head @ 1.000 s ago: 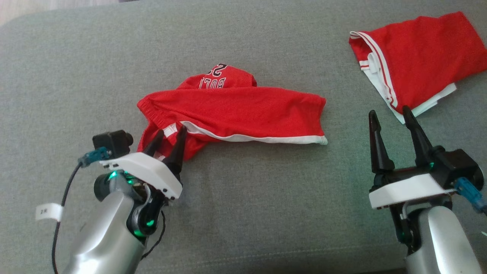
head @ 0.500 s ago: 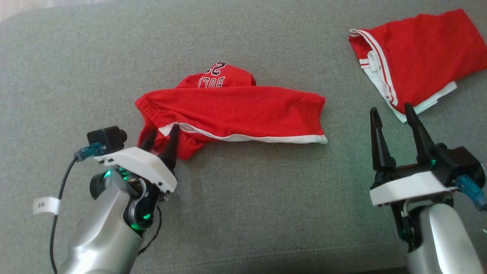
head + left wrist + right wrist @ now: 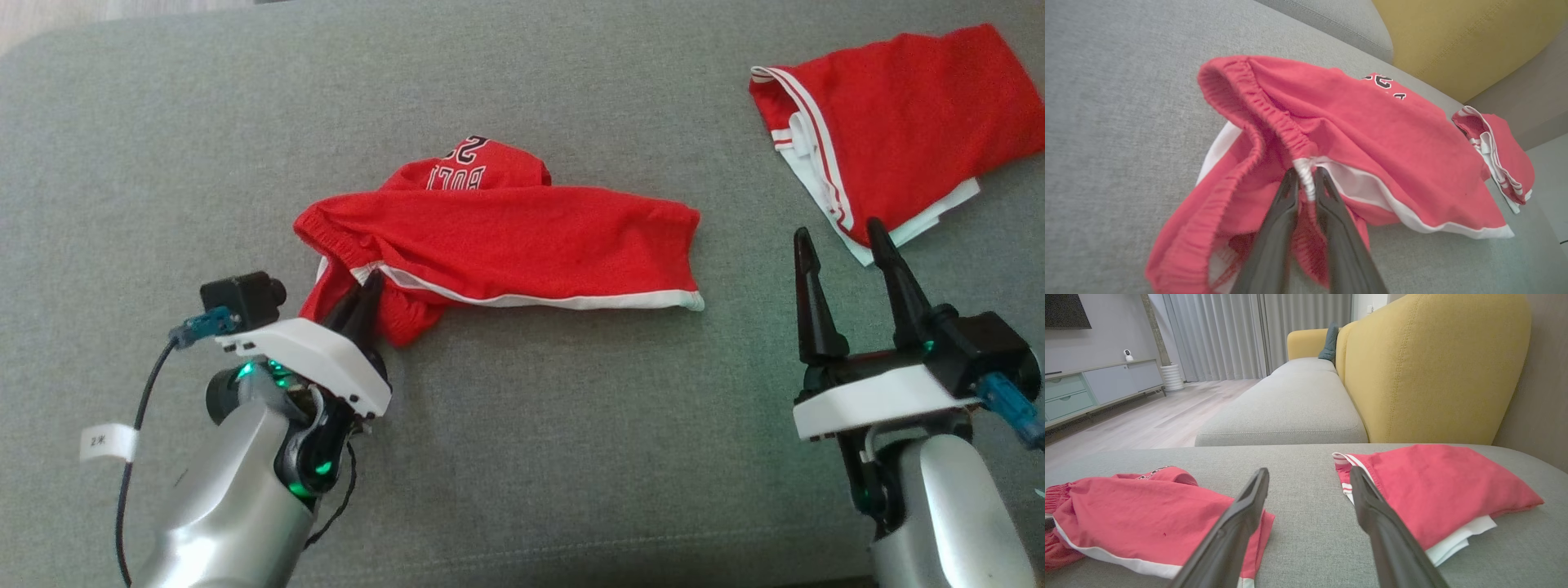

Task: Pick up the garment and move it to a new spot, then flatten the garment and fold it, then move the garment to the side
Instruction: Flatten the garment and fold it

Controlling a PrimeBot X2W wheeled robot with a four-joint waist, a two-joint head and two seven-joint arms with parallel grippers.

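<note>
The garment (image 3: 522, 245) is a pair of red shorts with white trim and black lettering, lying crumpled in the middle of the grey cushion. My left gripper (image 3: 366, 287) is at its near left corner, shut on the garment. In the left wrist view the two fingers (image 3: 1331, 212) pinch the white end of the elastic waistband (image 3: 1306, 179), and the garment (image 3: 1372, 134) spreads away beyond them. My right gripper (image 3: 841, 241) hovers open at the right, clear of the garment, with nothing between its fingers (image 3: 1372, 510). The garment (image 3: 1147, 514) lies to the left of that gripper.
A second red piece of clothing (image 3: 898, 122) with white stripes lies folded at the far right, just beyond my right gripper. The grey cushion (image 3: 531, 425) has free room in front and at the left. A yellow sofa back (image 3: 1433, 367) rises behind.
My left gripper closed from open onto the garment's waistband corner. The fabric at that corner bunched slightly. The right arm stayed put.
</note>
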